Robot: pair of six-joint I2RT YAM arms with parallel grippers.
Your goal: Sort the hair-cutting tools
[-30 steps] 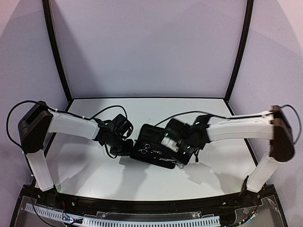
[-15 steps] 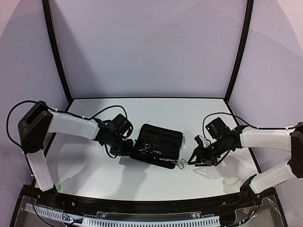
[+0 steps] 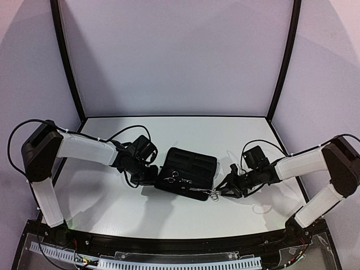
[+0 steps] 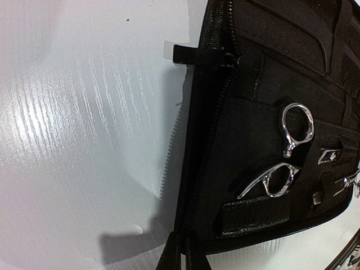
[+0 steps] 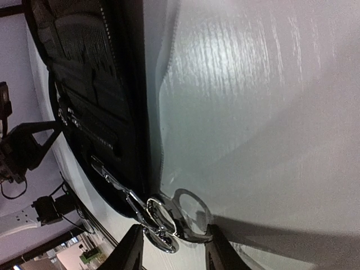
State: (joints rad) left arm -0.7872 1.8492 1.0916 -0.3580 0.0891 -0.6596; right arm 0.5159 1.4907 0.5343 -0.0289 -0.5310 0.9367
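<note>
Right gripper (image 5: 175,250) is held wide, its fingers set either side of the ring handles of the loose scissors (image 5: 169,216). On the table (image 3: 112,208), the case (image 3: 188,169) is pinched at its edge by the narrow left gripper (image 4: 183,248). A second pair (image 4: 287,152) is tucked inside. The loose scissors, blades lying on the case's near edge, are judged light, stiff and slippery; the rings are best taken.

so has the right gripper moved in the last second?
Yes. The right gripper came off the case, rightward and nearer, and now straddles the scissors at its near-right corner.
</note>
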